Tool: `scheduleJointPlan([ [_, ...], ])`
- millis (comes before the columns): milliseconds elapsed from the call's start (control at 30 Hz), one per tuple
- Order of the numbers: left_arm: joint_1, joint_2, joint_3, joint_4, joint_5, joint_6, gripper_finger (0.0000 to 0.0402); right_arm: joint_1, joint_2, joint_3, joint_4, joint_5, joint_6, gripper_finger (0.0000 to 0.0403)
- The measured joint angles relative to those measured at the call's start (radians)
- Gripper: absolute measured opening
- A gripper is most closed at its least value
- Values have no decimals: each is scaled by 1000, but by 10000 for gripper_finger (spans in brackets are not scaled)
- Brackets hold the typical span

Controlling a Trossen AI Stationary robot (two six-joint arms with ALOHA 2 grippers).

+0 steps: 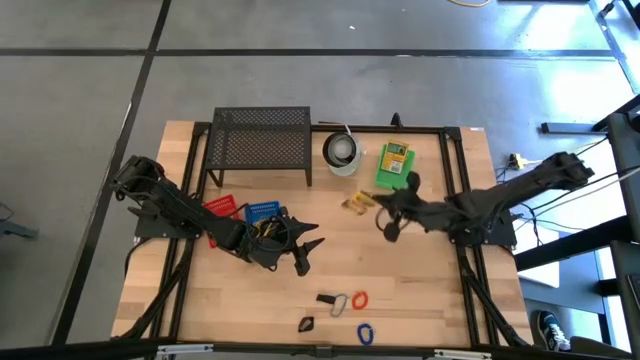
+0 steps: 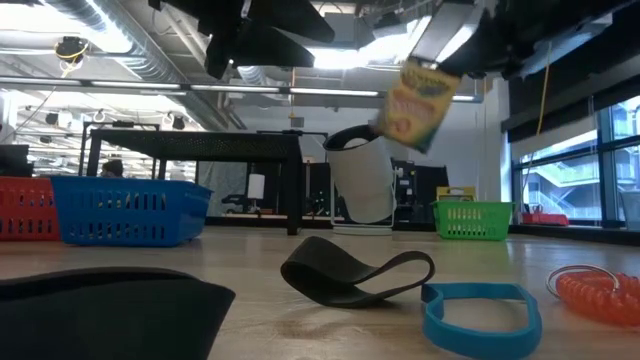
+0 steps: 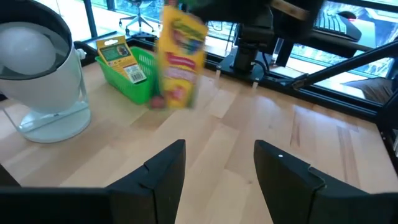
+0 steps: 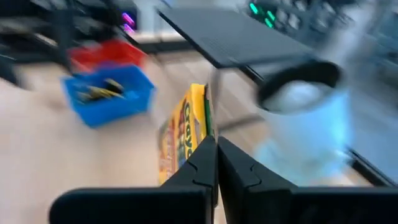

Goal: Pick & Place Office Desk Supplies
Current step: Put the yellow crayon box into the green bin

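Note:
A yellow crayon box (image 2: 418, 100) hangs in the air over the table's middle right, with my right gripper (image 1: 374, 204) shut on it; it also shows in the left wrist view (image 3: 180, 59). A different yellow package (image 3: 118, 53) leans in the green basket (image 1: 393, 165) at the far right. My left gripper (image 1: 300, 250) stands open at the table's middle left with nothing between its fingers (image 3: 168, 168). A red band (image 1: 359, 299), a blue band (image 1: 365, 332) and black clips (image 1: 306, 323) lie near the front edge. My right gripper pinches the crayon box between its two fingers (image 4: 199, 165) at the box's upper end (image 2: 432, 68). The fingers come from the table's right side, slanting a little down. The box hangs tilted below them, lifted clear of the table.
A black mesh rack (image 1: 262, 140) stands at the far middle, with a white cup (image 1: 342, 152) to its right. A red basket (image 1: 222, 208) and a blue basket (image 1: 262, 212) sit by my left arm. Bare wood lies between the grippers and the front items.

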Motion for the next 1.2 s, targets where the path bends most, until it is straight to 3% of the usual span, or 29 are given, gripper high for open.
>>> scheduleJointPlan([
  [267, 0, 0, 0, -1, 0, 0, 185, -152, -35, 171, -535, 7, 114, 10],
  [467, 0, 0, 0, -9, 0, 0, 185, -269, -35, 190, -731, -19, 155, 10],
  [933, -1, 0, 0, -21, 8, 0, 185, -484, -10, 92, -683, -25, 85, 10],
  [1200, -1, 0, 0, -23, 8, 0, 185, -529, -1, 17, -528, -118, -18, 10],
])
